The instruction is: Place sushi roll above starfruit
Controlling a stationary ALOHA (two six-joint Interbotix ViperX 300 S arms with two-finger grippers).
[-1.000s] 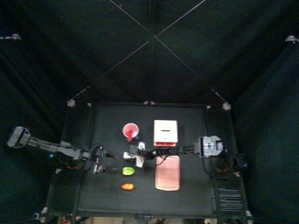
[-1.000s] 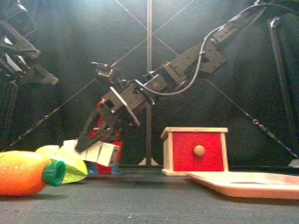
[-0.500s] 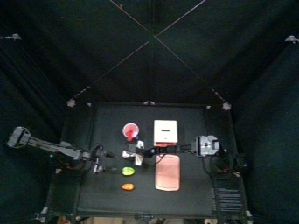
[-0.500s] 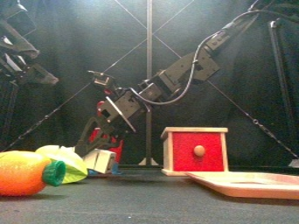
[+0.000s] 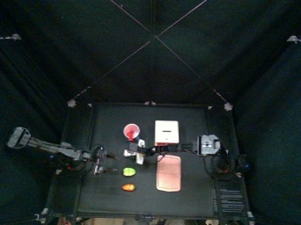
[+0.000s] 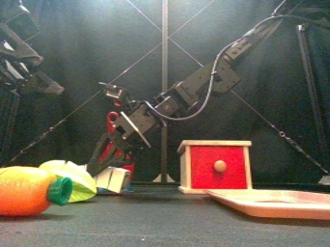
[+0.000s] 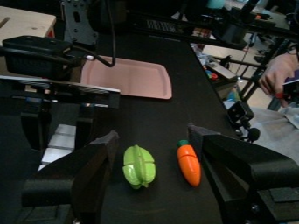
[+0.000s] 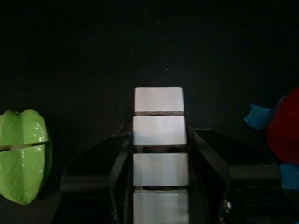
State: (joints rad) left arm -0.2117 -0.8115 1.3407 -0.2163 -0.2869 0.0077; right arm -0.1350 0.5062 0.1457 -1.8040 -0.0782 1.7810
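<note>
So the right gripper (image 8: pixel 160 188) is clamped on the sushi roll (image 8: pixel 159 140), a stack of white blocks sticking straight out past the fingertips. The starfruit (image 8: pixel 24 153) sits just off to one side of the jaws, not touching. On the other side there's the red-pink cup (image 8: pixel 284 118). The left gripper (image 7: pixel 149 153) rests further off, jaws apart, nothing in them.

From my station I count one sushi roll (image 8: pixel 159 131), one starfruit (image 7: pixel 139 165) and one orange carrot-shaped piece (image 7: pixel 190 164). There is one pink tray (image 5: pixel 170 176), one white box (image 5: pixel 165 133) with a red front, and one red-pink cup (image 5: pixel 130 132). Two arms are in the pen, so two grippers: the right gripper (image 6: pixel 114 172) and the left gripper (image 7: pixel 149 153).
</note>
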